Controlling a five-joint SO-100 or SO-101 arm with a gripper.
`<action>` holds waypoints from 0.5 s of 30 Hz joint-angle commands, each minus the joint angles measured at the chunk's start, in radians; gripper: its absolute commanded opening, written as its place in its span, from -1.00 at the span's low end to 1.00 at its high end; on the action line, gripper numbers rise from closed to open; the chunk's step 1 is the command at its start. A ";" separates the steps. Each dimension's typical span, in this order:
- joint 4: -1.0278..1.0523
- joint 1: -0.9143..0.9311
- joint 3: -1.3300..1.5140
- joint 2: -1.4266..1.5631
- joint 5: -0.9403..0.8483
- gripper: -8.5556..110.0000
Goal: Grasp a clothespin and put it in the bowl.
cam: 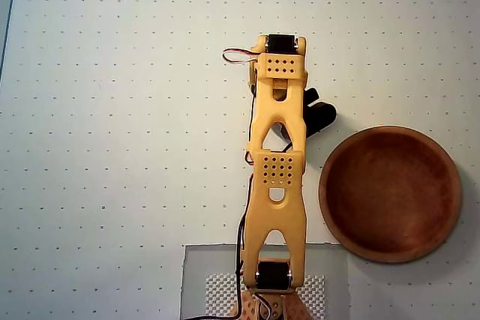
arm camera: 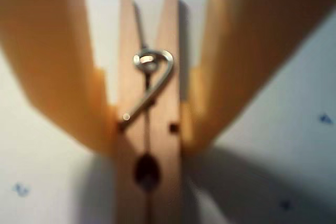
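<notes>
**Presently: clothespin pinched, bowl not yet reached**

Noted in the wrist view: end effector (arm camera: 148, 129) pressed in on the clothespin (arm camera: 148, 145), one orange finger (arm camera: 58, 77) against its left side, the other against its right, just below the metal spring (arm camera: 149, 82). Contact judged narrow, confined to the finger tips at the waist of the pin.

Orientation of the clothespin: long axis running top to bottom of the wrist view, roughly parallel to the fingers. Prongs parting toward the top of that view, closed together toward the bottom, round notch visible below the grip line. Coil side of the spring facing the camera. Whether resting on the bench (arm camera: 294, 145) or just raised off it: cannot tell; shadow beneath is blurred.

Position in the overhead view: clothespin hidden beneath the arm (cam: 276, 177), near the middle of the bench, left of the bowl (cam: 390, 193) and apart from it. Bowl empty.

Risks judged from here:
- Pivoting of the pin about the narrow pinch line during the swing right toward the bowl, owing to smooth wood and a small contact patch.
- Slipping out lengthwise if the squeeze is light.
- Release short of the thick rim, leaving the pin on the bench or glancing off the rim.
</notes>
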 commanded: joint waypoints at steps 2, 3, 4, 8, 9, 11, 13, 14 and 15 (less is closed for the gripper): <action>0.020 0.002 0.002 0.074 0.003 -0.91; 0.020 0.002 0.002 0.075 0.003 -0.91; 0.020 0.002 0.002 0.075 0.003 -0.91; 0.021 0.002 0.003 0.086 0.003 -0.91; 0.021 0.003 0.003 0.089 0.003 -0.91; 0.023 0.006 0.003 0.106 0.003 -0.91; 0.023 0.009 0.014 0.152 0.008 -0.91; 0.023 0.009 0.028 0.181 0.018 -0.91; 0.023 0.008 0.046 0.219 0.032 -0.91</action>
